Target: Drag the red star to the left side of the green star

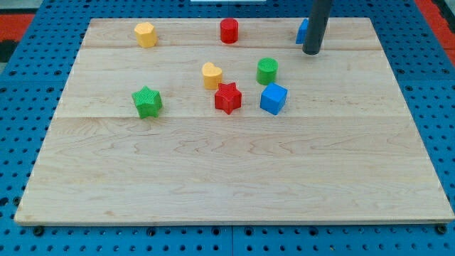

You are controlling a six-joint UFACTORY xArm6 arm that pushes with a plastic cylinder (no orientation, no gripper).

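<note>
The red star lies near the middle of the wooden board. The green star lies to its left, well apart from it. My tip is at the view's upper right, far from the red star, up and to its right. It touches neither star. The rod partly hides a blue block behind it.
A yellow heart sits just above and left of the red star. A green cylinder and a blue cube sit to its right. A yellow hexagon and a red cylinder lie near the top edge.
</note>
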